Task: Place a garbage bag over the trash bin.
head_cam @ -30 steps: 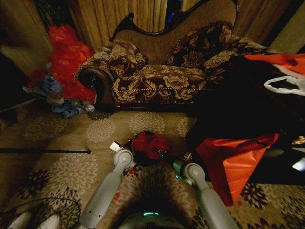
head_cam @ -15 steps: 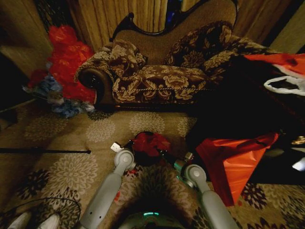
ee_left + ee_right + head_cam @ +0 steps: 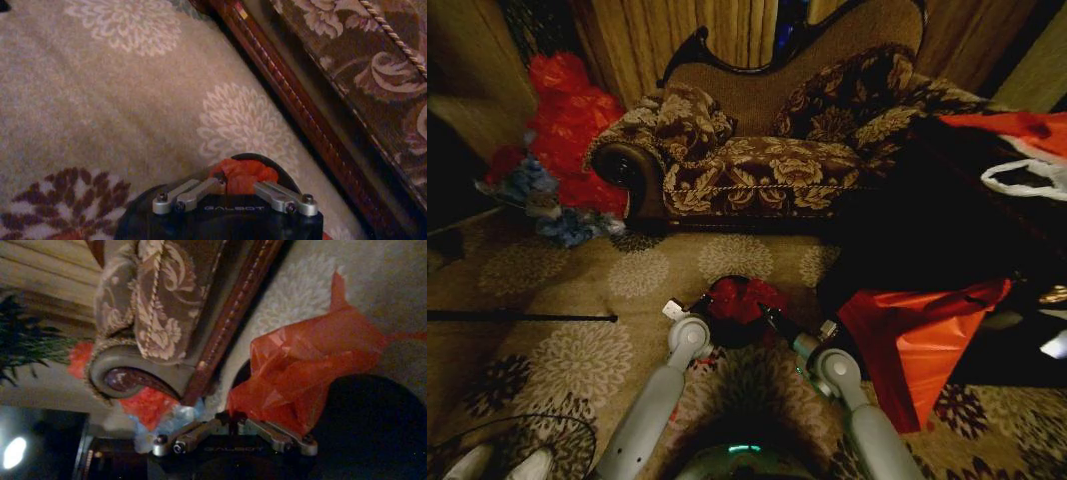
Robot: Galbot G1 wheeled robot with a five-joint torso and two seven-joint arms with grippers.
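Note:
The trash bin (image 3: 727, 330) is a small black cylinder on the carpet just ahead of my base. The red garbage bag (image 3: 742, 297) lies crumpled over its mouth. My left gripper (image 3: 698, 304) is at the bin's left rim and my right gripper (image 3: 773, 319) at its right rim. In the left wrist view my left gripper (image 3: 233, 187) is shut on a bunched fold of the garbage bag (image 3: 244, 173) above the bin's dark rim (image 3: 150, 197). In the right wrist view my right gripper (image 3: 233, 426) is shut on the lower corner of the spread garbage bag (image 3: 303, 365), with the bin (image 3: 380, 425) beside it.
A patterned sofa (image 3: 757, 165) stands close behind the bin. A heap of red and blue bags (image 3: 567, 140) sits at the left. A large orange-red sheet (image 3: 917, 330) hangs off dark furniture at the right. A black rod (image 3: 522, 317) lies on the carpet at left.
Both arms have edged slightly back. The red bag still sits over the bin's mouth.

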